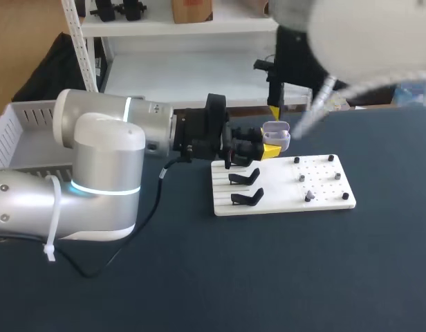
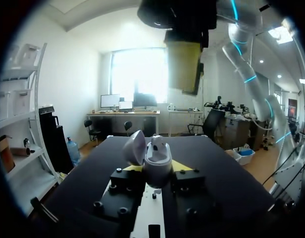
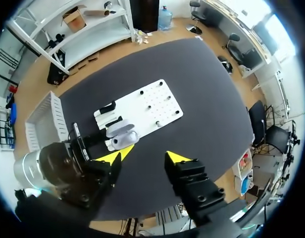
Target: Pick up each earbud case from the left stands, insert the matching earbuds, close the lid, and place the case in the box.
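Note:
My left gripper [image 1: 263, 148] is shut on a pale lilac earbud case [image 1: 276, 133], which it holds upright just behind the white stand board [image 1: 282, 185]. In the left wrist view the case [image 2: 156, 162] sits between the yellow tips with its lid [image 2: 134, 148] swung open. My right gripper [image 1: 273, 109] hangs right above the case and shows from below as yellow pads [image 2: 183, 64]. From its own wrist my right gripper [image 3: 145, 157] stands open and empty above the case [image 3: 122, 139]. Two black stands [image 1: 245, 187] on the board are bare.
The board's right half has small pegs, with one small pale piece [image 1: 308, 197] among them. A white slatted basket [image 1: 19, 138] stands at the table's far left, behind my left arm [image 1: 95, 173]. Dark tabletop stretches in front of the board.

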Robot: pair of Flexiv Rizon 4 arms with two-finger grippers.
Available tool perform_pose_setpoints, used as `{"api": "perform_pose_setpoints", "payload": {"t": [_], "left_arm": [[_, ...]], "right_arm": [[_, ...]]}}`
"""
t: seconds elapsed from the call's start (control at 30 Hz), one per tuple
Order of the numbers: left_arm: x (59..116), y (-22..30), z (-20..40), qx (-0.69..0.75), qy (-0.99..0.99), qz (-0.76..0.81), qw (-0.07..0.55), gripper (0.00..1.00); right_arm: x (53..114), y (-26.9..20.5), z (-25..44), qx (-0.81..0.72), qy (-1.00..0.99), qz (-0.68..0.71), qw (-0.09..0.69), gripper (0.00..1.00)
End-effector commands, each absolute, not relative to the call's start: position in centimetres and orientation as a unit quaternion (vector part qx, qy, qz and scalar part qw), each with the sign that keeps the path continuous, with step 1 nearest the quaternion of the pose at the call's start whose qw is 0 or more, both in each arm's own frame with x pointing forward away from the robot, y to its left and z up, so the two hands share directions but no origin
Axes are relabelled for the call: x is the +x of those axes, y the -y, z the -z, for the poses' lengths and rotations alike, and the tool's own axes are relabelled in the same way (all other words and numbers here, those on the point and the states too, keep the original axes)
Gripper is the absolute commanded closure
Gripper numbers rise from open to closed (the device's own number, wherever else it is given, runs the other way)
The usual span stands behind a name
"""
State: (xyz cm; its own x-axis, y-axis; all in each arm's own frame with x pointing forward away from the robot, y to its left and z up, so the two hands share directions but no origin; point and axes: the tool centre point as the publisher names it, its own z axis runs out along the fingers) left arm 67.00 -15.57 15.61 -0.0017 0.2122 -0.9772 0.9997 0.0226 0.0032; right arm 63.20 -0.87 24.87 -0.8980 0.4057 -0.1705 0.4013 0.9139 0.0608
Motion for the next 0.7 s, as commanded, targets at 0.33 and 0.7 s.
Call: {"api": "perform_pose_setpoints", "payload": {"t": [0.33,0.7], "left_arm": [[66.9,15.6,-15.6,0.543,-0.556,0.437,0.452,1.0],[66.9,15.6,-15.6,0.543,-0.556,0.437,0.452,1.0]], "right_arm": [[61.5,3.1,-24.0,0.198,-0.965,-0.117,0.13,0.0],[62.1,6.8,-19.8,0.242,-0.945,-0.163,0.148,0.0]]}}
